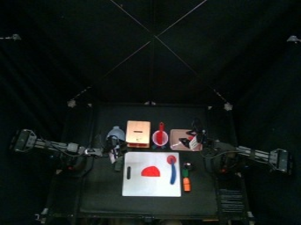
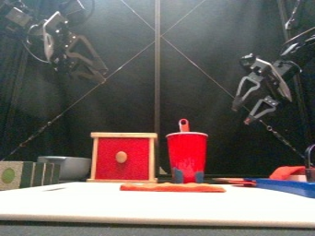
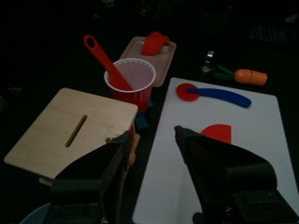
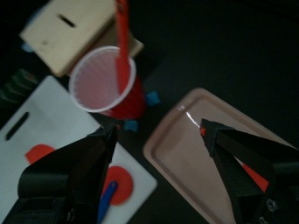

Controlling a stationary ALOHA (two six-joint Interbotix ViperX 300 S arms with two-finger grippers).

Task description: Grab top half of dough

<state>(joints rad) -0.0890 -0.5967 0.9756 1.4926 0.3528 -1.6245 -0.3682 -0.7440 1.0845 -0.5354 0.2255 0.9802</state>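
The dough (image 1: 152, 172) is a small red half-disc lying flat on the white board (image 1: 139, 183); it also shows in the left wrist view (image 3: 218, 132) and the right wrist view (image 4: 41, 152). My left gripper (image 3: 152, 138) hangs open and empty above the table by the board's left side (image 1: 104, 151), high at the upper left in the front view (image 2: 68, 48). My right gripper (image 4: 158, 131) is open and empty too, raised over the pink tray's edge (image 1: 202, 151) (image 2: 259, 88). Neither gripper touches the dough.
A round red-headed utensil with a blue handle (image 3: 211, 94) lies on the board's right part, and an orange toy carrot lies just right of the board. Behind stand a wooden box (image 1: 139, 134), a red cup (image 1: 161, 136) holding a red spoon, and a pink tray (image 4: 222, 153). Grey containers (image 2: 37, 171) sit back left.
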